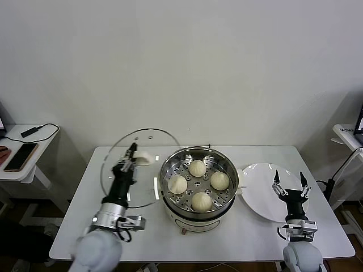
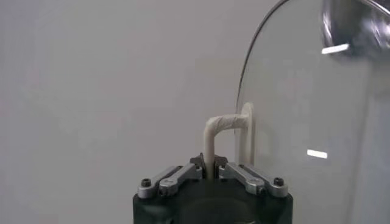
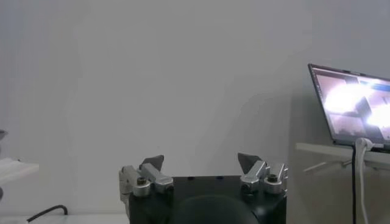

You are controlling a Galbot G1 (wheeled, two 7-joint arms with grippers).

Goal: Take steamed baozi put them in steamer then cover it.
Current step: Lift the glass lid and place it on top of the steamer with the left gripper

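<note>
The left gripper (image 1: 131,154) is clamped on the cover (image 1: 142,168) by its cream handle (image 2: 220,131) — the clear glass disc is held roughly level just beside the steamer (image 1: 197,184), presumably for lowering on. Four smooth cream-white baozi (image 1: 197,168) are seated on the perforated tray. The right gripper (image 1: 290,185) — jaws spread, empty — is parked over the white plate (image 1: 258,195).

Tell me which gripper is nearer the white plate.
Right. The right gripper hovers open over the plate; the left gripper holds the lid beside the steamer.
</note>
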